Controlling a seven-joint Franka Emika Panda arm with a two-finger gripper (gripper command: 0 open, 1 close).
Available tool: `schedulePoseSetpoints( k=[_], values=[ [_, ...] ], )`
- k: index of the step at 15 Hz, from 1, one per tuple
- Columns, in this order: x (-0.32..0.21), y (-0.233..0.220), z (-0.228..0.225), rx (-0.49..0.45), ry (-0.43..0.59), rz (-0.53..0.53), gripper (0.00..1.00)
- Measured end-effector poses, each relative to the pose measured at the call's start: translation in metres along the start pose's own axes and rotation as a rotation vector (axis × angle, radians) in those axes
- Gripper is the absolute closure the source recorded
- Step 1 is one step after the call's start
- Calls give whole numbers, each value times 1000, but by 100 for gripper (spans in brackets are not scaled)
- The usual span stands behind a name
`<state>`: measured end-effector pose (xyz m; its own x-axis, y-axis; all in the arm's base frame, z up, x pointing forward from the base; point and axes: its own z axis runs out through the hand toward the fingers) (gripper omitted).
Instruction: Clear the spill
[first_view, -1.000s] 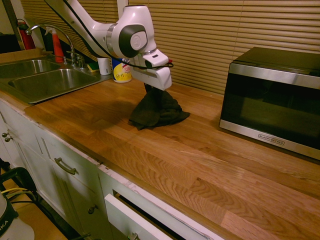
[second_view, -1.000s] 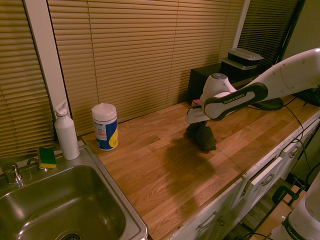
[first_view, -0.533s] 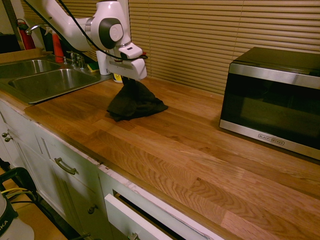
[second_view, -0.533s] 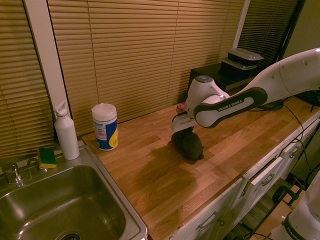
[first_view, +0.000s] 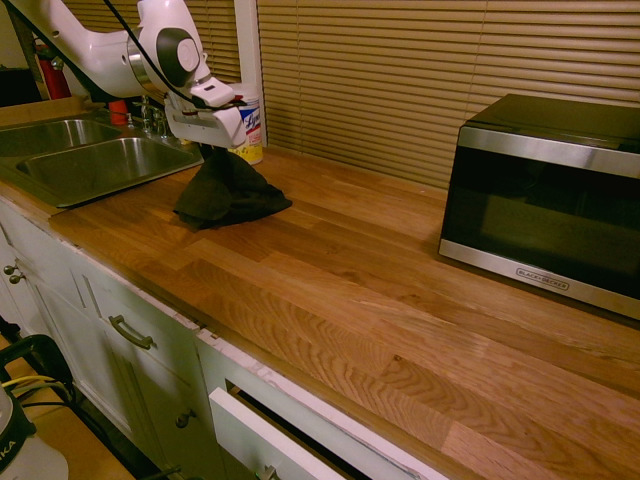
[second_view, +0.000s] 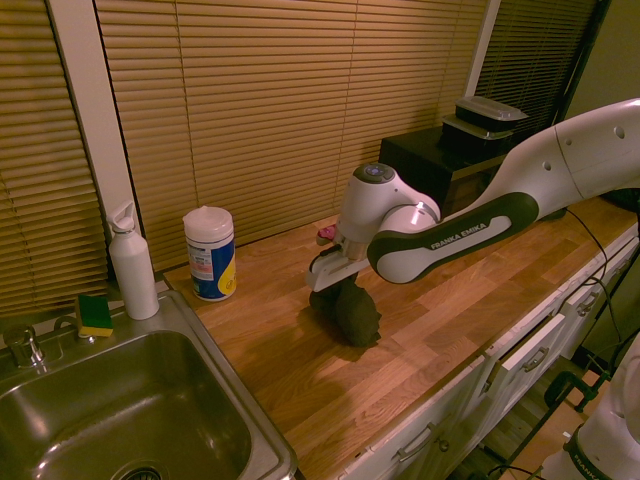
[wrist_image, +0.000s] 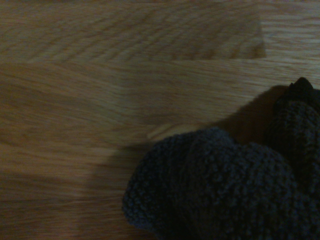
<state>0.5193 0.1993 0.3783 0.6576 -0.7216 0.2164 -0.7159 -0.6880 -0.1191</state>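
Exterior views show no spill (first_view: 300, 215) by claw (first_view: 212, 150).

Wooden counter (first_view: 400, 300), laid in planks, lit warmly and dimly. Slatted blinds (first_view: 400, 70) are drawn closed along the whole back wall. A steel sink (second_view: 110, 420) is set into one end (tap (second_view: 22, 345) at its rim). White cabinets (first_view: 120, 330) are fitted below, with metal handles. One drawer (first_view: 270, 435) is left slightly open.
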Motion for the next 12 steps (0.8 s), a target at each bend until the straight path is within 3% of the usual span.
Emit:
schedulePoseSetpoints(
  k=[2,3,12],
  values=[
    [-8,-15,-1,0,-2,-19,100],
    [-11,-22,0,-1,-4,-28,0],
    [-16,-49,17,-12,-20,-46,0]
  ],
)
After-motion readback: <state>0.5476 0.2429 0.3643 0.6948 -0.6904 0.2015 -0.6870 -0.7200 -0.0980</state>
